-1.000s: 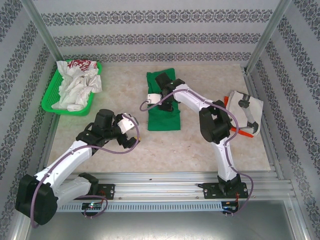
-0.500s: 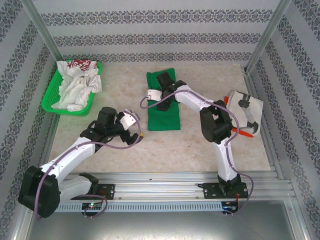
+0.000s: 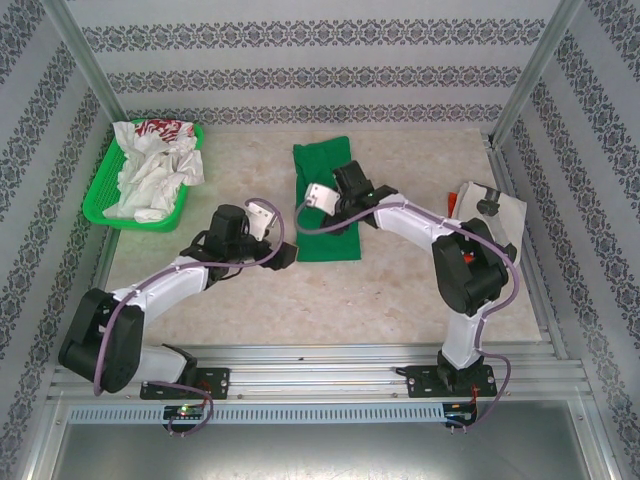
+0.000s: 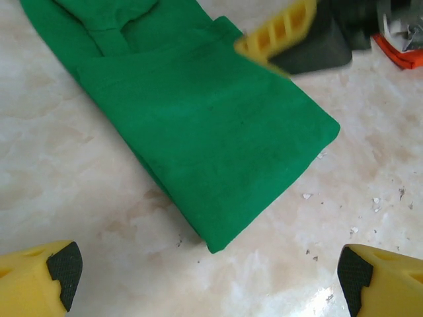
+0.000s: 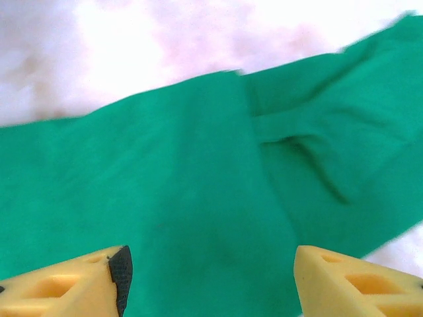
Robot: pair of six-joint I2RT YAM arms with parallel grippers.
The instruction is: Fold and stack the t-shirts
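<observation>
The bright green t-shirt (image 3: 327, 240) lies on the table as a long folded strip. In the left wrist view its near corner (image 4: 215, 246) points at me. My left gripper (image 3: 282, 238) is open just left of that near end, its midpoint (image 4: 208, 281) over bare table, holding nothing. My right gripper (image 3: 330, 208) hovers open over the middle of the green t-shirt (image 5: 198, 178), nothing between its fingers (image 5: 119, 274). One of its yellow fingers (image 4: 277, 30) shows in the left wrist view. Crumpled white t-shirts (image 3: 152, 175), one with red print (image 3: 160, 127), fill the basket.
The green mesh basket (image 3: 98, 208) sits at the far left. A white object with orange parts (image 3: 495, 215) lies by the right edge. Bare marble table (image 3: 340, 295) stretches between the shirt and the arm bases. Patterned walls enclose the table.
My left gripper has moved farther out and hovers just left of the green shirt's near left corner. My right gripper has shifted slightly right over the shirt, its elbow swinging right.
</observation>
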